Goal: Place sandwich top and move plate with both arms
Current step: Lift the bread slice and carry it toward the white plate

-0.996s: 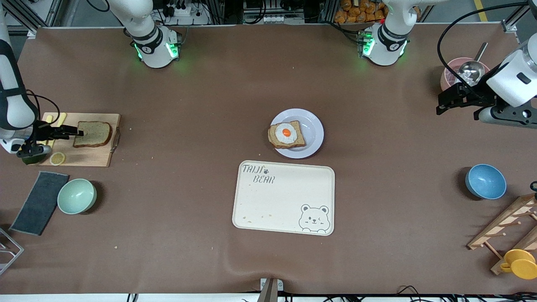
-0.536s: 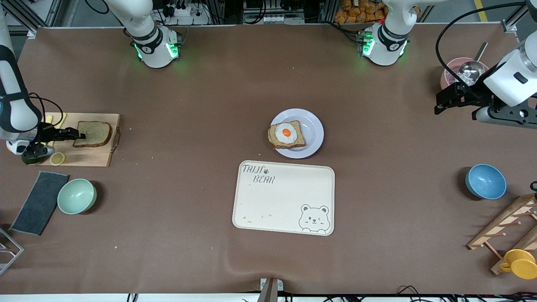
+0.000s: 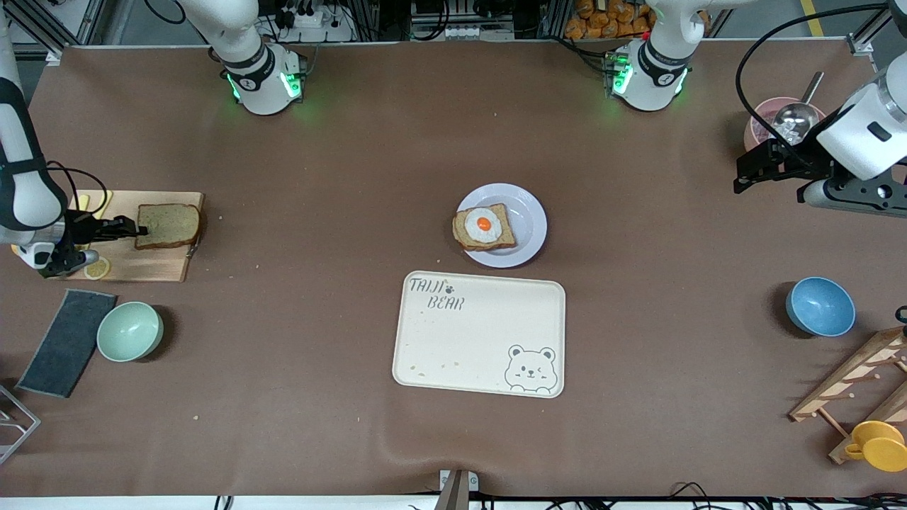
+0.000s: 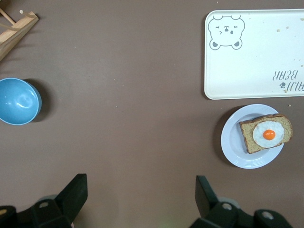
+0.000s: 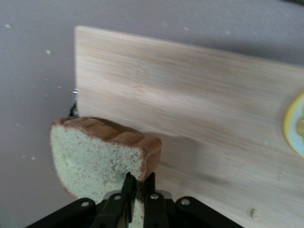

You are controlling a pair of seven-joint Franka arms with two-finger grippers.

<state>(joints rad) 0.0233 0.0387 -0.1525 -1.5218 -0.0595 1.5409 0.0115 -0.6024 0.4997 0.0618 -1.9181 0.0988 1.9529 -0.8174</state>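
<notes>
Up comes the sandwich top (image 3: 167, 226) off the cutting board (image 3: 142, 265), where a second ago it lay flat; it has shifted toward the board's handle end, and the right end effector (image 3: 142, 229), whose fingers stood apart then, is now clenched on the slice's edge. From the right wrist, the sandwich top (image 5: 102, 159) hangs over the cutting board (image 5: 199, 114), fingers (image 5: 127, 192) pinching its crust. Toward the left arm's end of the table from the board sits the plate (image 3: 528, 219), carrying the egg-topped bread (image 3: 485, 227). Just nearer the camera than the plate lies the bear tray (image 3: 479, 334). Meanwhile the left end effector (image 3: 752, 170) waits in the air over the table near the pink bowl (image 3: 758, 124), jaws spread wide, grasping nothing.
</notes>
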